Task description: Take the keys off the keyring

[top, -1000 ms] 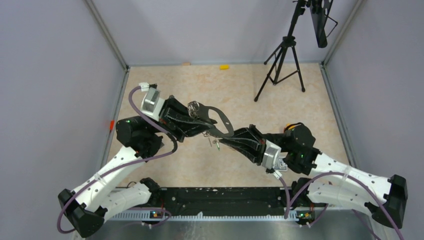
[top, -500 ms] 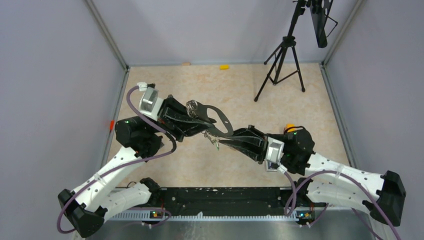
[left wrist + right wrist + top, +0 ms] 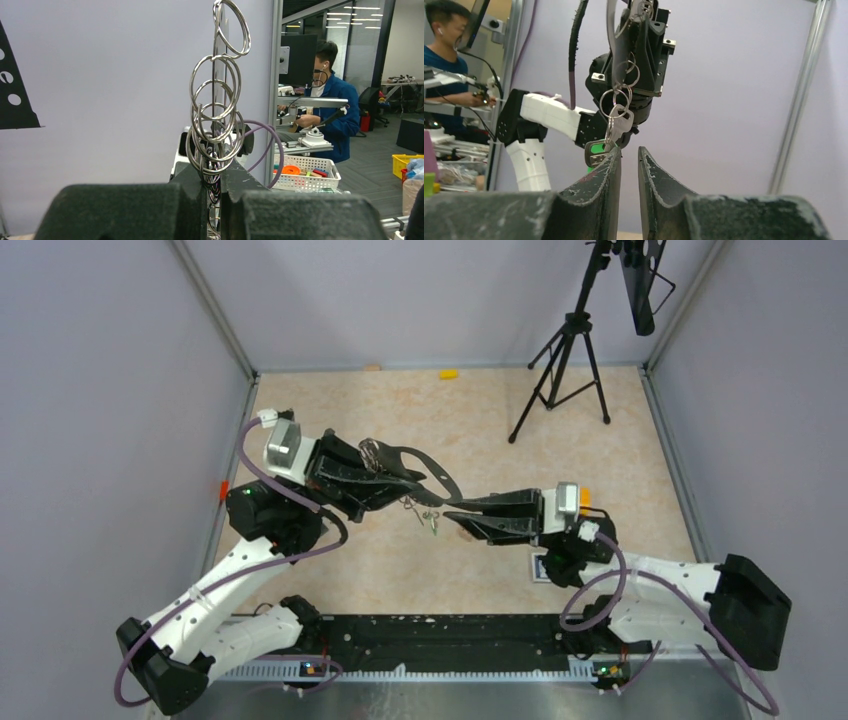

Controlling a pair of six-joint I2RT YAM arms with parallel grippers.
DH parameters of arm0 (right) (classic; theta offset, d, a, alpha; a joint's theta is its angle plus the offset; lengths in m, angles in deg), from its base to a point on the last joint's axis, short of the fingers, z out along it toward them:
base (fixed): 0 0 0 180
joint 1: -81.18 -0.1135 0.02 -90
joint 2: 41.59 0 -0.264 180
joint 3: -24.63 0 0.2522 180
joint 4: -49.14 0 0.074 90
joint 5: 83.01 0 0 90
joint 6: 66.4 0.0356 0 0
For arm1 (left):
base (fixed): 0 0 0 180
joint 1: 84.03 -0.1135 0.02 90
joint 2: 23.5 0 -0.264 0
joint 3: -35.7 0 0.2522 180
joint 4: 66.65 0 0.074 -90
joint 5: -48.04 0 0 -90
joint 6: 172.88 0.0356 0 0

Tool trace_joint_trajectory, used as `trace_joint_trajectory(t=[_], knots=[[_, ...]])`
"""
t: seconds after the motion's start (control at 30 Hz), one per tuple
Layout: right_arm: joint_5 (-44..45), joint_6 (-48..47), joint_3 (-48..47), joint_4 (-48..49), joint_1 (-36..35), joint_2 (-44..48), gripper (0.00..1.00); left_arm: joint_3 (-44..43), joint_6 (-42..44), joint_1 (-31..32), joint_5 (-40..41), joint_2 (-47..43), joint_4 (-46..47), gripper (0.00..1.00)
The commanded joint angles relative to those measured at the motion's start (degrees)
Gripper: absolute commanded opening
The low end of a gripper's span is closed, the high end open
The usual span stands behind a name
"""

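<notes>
My left gripper (image 3: 392, 483) is shut on the grey D-shaped keyring (image 3: 432, 472) and holds it above the table. In the left wrist view the jaws (image 3: 214, 172) pinch the keyring (image 3: 216, 75) edge-on, with several split rings stacked along it. The keys (image 3: 430, 520) hang below the keyring on small rings. My right gripper (image 3: 450, 517) points left, its tips just right of the keys. In the right wrist view its fingers (image 3: 629, 152) stand a narrow gap apart with nothing between them. The keys (image 3: 618, 125), one green-headed (image 3: 596, 148), hang just beyond the left finger.
A black tripod (image 3: 563, 360) stands at the back right. A small yellow object (image 3: 448, 373) and a small brown cube (image 3: 372, 367) lie by the back wall. An orange thing (image 3: 581, 493) shows behind my right wrist. Purple walls close in both sides.
My right arm has turned its wrist, so the gripper now points left, off the keyring. My left gripper has shifted slightly left with the keyring.
</notes>
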Motion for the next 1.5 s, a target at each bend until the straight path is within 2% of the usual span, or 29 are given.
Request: trace_joint_trajectory(t=[0.0,0.27,0.4,0.5,0.63,0.77,1.0,1.47], knots=[[2.5,10.9,0.0,16.0,0.3,-4.2,0.18,0.2,-0.2,-0.2,1.7,-0.1,4.0,0.0],[1.3,8.8,-1.1,14.7,0.3,-5.7,0.18,-0.8,-1.5,-0.2,-0.1,0.6,3.8,0.0],[3.0,5.9,-1.4,9.2,0.2,-3.4,0.18,-1.2,-2.2,-0.2,-0.9,0.9,3.8,0.0],[4.5,4.9,-2.7,3.0,0.3,-1.2,0.23,-1.3,-2.9,-0.2,-1.5,1.3,3.8,0.0],[4.0,2.5,-4.4,-7.3,0.3,1.9,0.28,-1.7,-3.5,-0.2,-2.0,1.5,3.9,0.0],[1.4,0.9,-4.3,-10.9,0.3,3.8,0.3,-1.6,-3.4,-0.2,-1.9,1.4,3.9,0.0],[-7.1,2.5,-5.5,-9.4,0.3,2.4,0.26,-1.3,-2.9,-0.2,-1.6,1.2,4.0,0.0],[-4.8,-0.7,-8.1,-12.8,0.3,1.4,0.2,-1.5,-3.4,-0.2,-2.3,1.3,4.1,0.0]])
